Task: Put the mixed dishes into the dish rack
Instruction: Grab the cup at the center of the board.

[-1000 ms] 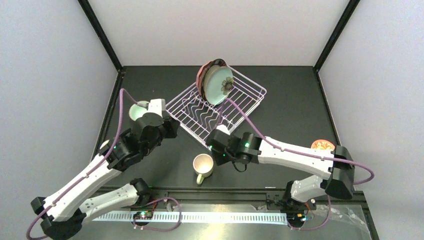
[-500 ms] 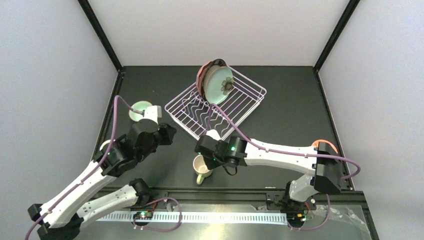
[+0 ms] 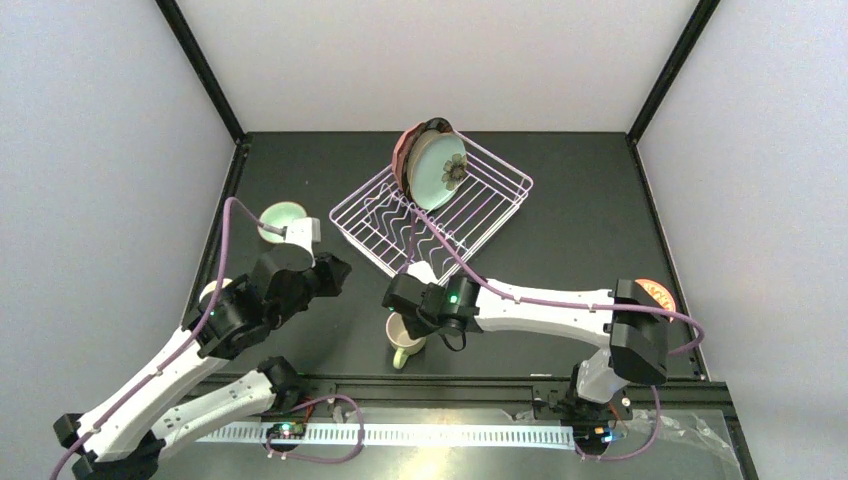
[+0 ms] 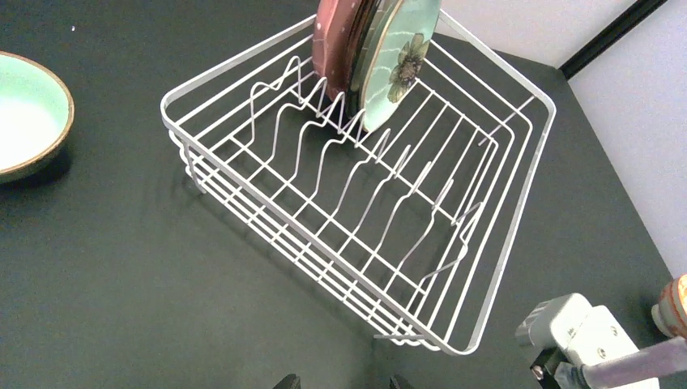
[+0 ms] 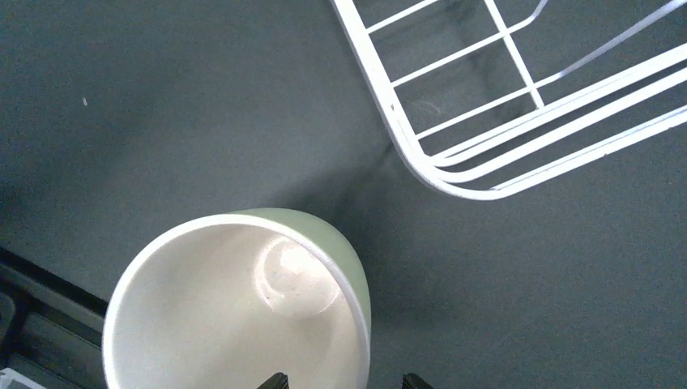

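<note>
Four plates stand on edge in the prongs at the far end of the dish rack, packed tight so the near slots are free for more. Cream mug sits mouth-up on the table just off the rack's near corner. Right gripper hangs right over it with its fingers apart and the mug's rack-side wall lined up between them. It looks set for a rim pinch, nothing clamped yet. Left gripper is also spread and empty, facing the rack from the near-left, probably parked clear of the right arm. Pale-green bowl waits on the table left of the rack. Small orange-patterned bowl is far right, half hidden behind the right arm.
</note>
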`<state>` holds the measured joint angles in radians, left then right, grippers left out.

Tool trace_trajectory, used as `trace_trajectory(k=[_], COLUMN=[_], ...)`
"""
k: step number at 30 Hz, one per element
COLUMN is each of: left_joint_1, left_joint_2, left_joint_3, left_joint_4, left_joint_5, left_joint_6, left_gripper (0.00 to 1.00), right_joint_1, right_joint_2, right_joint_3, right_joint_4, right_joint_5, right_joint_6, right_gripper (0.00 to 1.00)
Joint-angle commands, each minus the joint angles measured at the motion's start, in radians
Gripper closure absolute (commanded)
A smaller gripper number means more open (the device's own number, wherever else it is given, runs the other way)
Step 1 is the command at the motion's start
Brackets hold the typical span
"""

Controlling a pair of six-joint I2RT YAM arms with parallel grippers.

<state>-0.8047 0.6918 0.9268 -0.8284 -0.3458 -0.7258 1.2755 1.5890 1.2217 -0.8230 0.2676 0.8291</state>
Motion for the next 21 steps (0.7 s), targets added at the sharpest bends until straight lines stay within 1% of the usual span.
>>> trace_trajectory(k=[1, 6, 11, 15, 16, 18, 21], left_joint_1=[0.002, 0.002, 0.002, 0.002, 0.002, 0.002, 0.002], left_joint_2=[-0.023, -0.039, -0.042, -0.047, -0.049, -0.052, -0.061], left_joint_3=[0.005, 0.006, 0.015, 0.017, 0.018, 0.021, 0.024], left_joint_4=[-0.045, -0.064, -0.090, -0.107, -0.110, -0.122, -0.132], left_joint_5=[0.012, 0.013, 0.013, 0.011, 0.012, 0.011, 0.010], left_joint_6=[0.014, 0.015, 0.022, 0.024, 0.024, 0.025, 0.022], left_gripper=[0.39, 0.39, 0.39, 0.39, 0.39, 0.39, 0.39], right_joint_1=[0.008, 0.008, 0.007, 0.007, 0.008, 0.009, 0.017], right_joint_2=[0.021, 0.041, 0.061, 0.077, 0.077, 0.072, 0.065], right_joint_3=[-0.043, -0.097, -0.110, -0.101, -0.100, -0.100, -0.097], right_joint_4=[0.047, 0.106, 0.141, 0.142, 0.141, 0.138, 0.117], right_joint_5=[0.041, 0.035, 0.046, 0.057, 0.058, 0.059, 0.067], right_joint_6=[0.044, 0.074, 0.088, 0.100, 0.105, 0.116, 0.132], right_gripper=[0.20, 0.23, 0.30, 0.45, 0.52, 0.62, 0.74])
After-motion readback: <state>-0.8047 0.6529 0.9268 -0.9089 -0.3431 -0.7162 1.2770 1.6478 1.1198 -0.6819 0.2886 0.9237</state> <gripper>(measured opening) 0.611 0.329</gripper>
